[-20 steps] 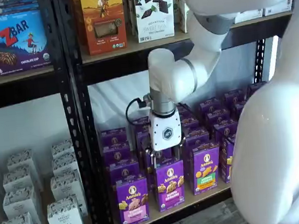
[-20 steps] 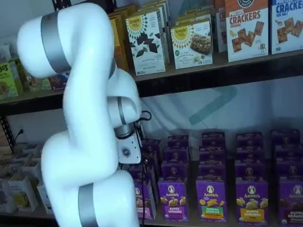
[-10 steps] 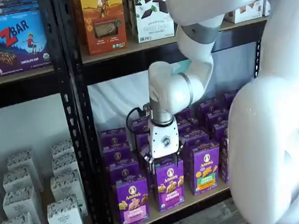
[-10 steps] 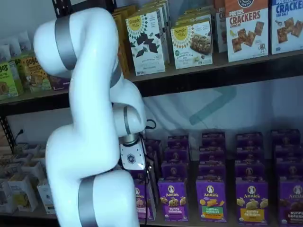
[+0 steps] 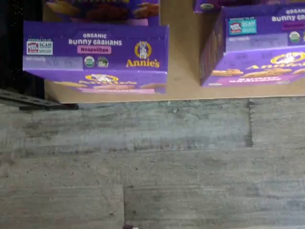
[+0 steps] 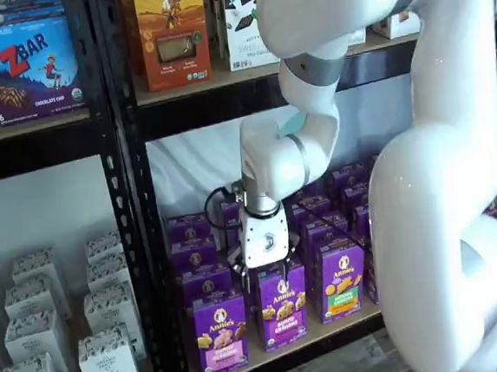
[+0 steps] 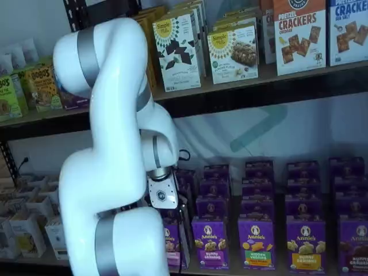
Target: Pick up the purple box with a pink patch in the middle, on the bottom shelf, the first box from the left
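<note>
The purple box (image 6: 220,332) with a pink patch stands upright at the left front of the bottom shelf (image 6: 324,328). In the wrist view it shows from above (image 5: 95,52), with a pink "Neapolitan" label. In a shelf view the arm partly hides it (image 7: 173,244). My gripper (image 6: 267,277) hangs fingers down, just right of and above this box, in front of the neighbouring purple carton (image 6: 283,308). A gap shows between its black fingers and nothing is in them. Its white body also shows in a shelf view (image 7: 162,195).
Rows of purple Annie's cartons (image 6: 342,278) fill the shelf to the right and behind. A black perforated upright (image 6: 145,247) stands left of the box, with white cartons (image 6: 111,355) beyond it. Grey plank floor (image 5: 152,162) lies below the shelf edge.
The gripper has moved left and slightly down, from over the second carton toward the gap beside the pink-patch box. The arm's upper links have swung left. The boxes have not moved.
</note>
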Robot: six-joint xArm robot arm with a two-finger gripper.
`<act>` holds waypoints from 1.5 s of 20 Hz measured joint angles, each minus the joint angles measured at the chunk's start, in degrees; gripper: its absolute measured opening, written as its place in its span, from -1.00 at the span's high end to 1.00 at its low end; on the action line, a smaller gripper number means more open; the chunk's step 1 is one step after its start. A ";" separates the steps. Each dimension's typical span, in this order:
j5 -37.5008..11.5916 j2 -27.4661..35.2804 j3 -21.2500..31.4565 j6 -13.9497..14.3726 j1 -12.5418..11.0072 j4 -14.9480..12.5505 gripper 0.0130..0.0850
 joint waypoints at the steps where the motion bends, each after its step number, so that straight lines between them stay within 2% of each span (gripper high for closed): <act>1: -0.45 0.61 -0.39 -0.26 0.08 0.35 -1.00; 5: -1.33 3.06 -2.31 -0.25 0.36 0.59 -1.00; 10: -1.07 5.93 -4.93 -1.81 0.71 2.66 -1.00; 16: -0.88 9.56 -8.46 -2.55 0.99 3.76 -1.00; 26: 0.21 15.60 -15.79 -0.56 0.94 1.60 -1.00; 30: 1.06 17.36 -18.06 -0.34 1.07 1.54 -1.00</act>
